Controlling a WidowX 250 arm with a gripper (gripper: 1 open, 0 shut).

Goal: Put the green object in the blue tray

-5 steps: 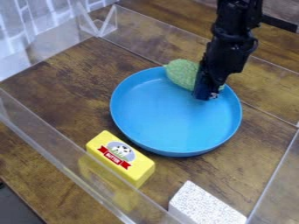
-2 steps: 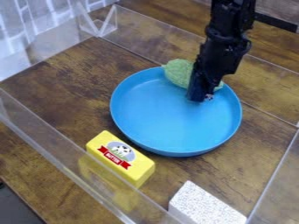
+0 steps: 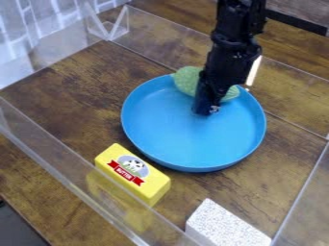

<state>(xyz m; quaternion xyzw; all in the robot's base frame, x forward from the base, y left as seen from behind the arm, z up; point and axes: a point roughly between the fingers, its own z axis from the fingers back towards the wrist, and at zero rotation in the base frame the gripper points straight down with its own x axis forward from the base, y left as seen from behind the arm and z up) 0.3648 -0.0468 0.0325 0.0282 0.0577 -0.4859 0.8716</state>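
shifted a little toward the left of the picture since the earlier frame, my gripper (image 3: 209,108) now points down over the far rim of the blue tray (image 3: 193,144), with the green object (image 3: 189,81) at that same rim, beside and partly behind the fingers. i judge this the placing step, the next move being to settle the lump inside the rim; my fingers are together, though i cannot tell whether they pinch it, and the arm (image 3: 236,43) slants down from beyond the tray.
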